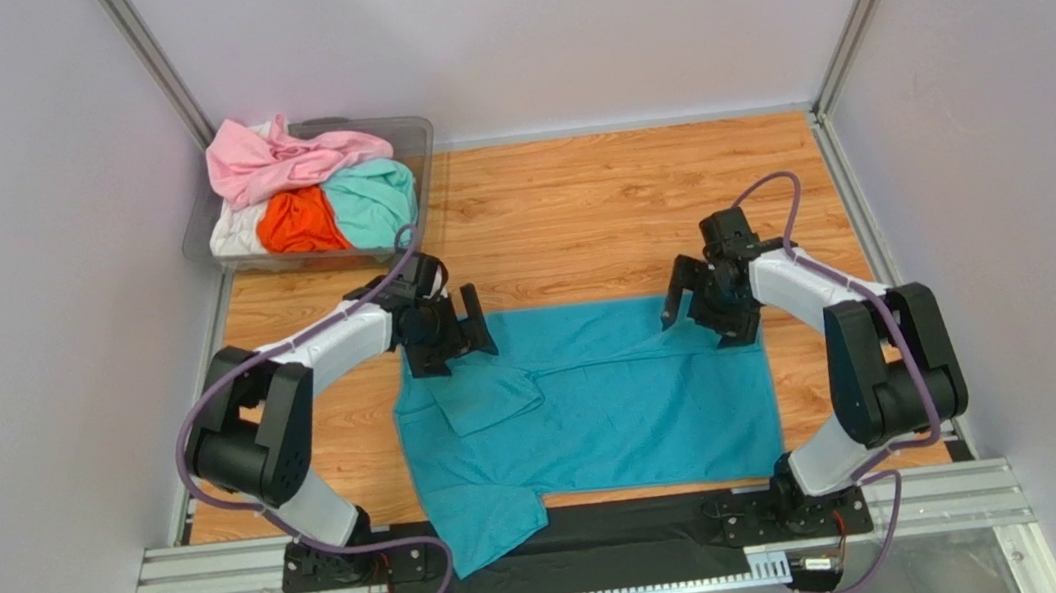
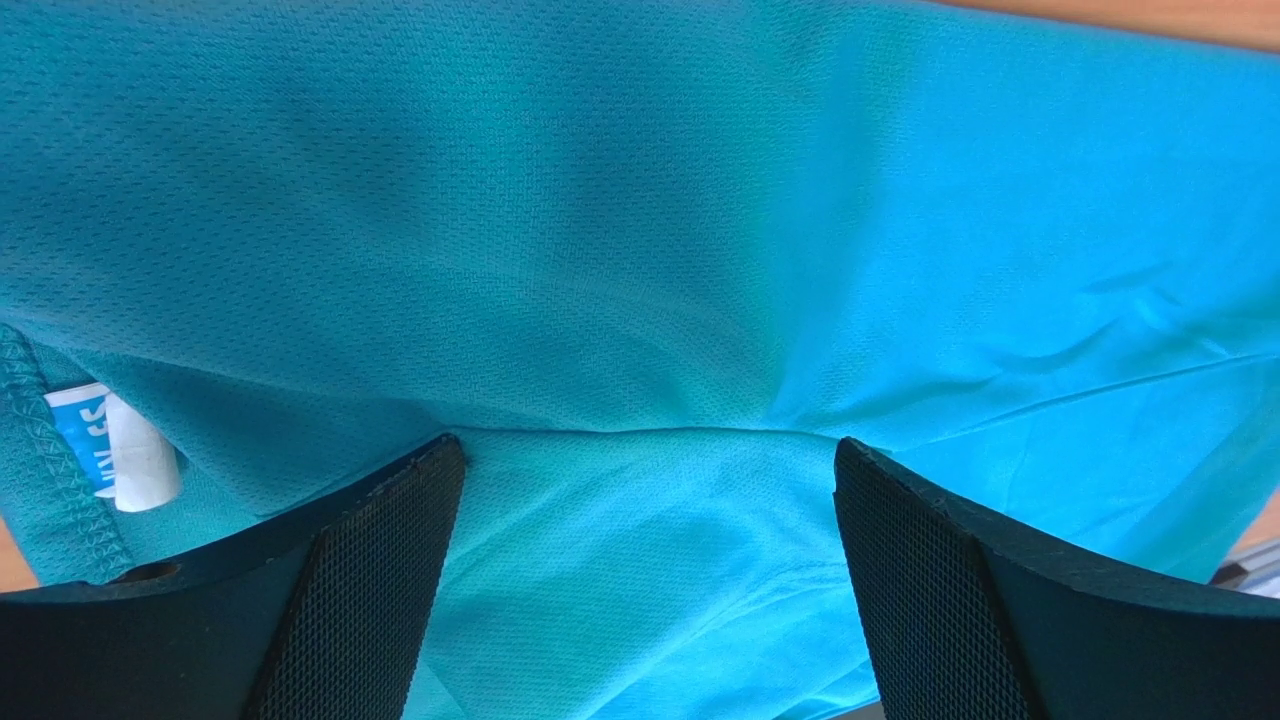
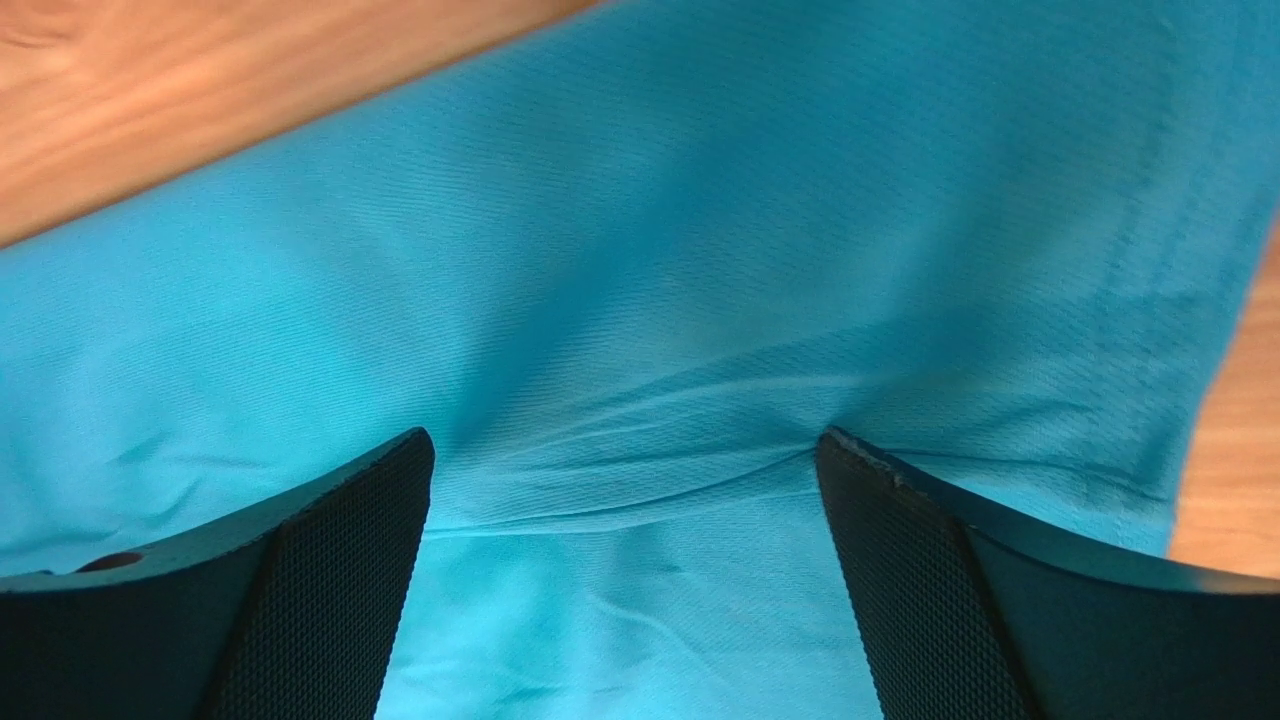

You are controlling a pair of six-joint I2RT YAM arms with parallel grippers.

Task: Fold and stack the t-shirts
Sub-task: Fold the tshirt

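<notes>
With the teal shirt (image 1: pixel 623 406) spread on the table (image 1: pixel 587 229), I have the left gripper (image 1: pixel 449 340) at its eleven o'clock corner and the right gripper (image 1: pixel 702 309) at one o'clock, both spread wide, holding nothing, pressed on the cloth, I judge, to slide the shirt across the table.

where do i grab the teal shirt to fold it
The far long edge of the teal t-shirt, one pinch near each far corner, from straight above. It lies flat on the table, so only an edge gives jaws something to close on.
</notes>
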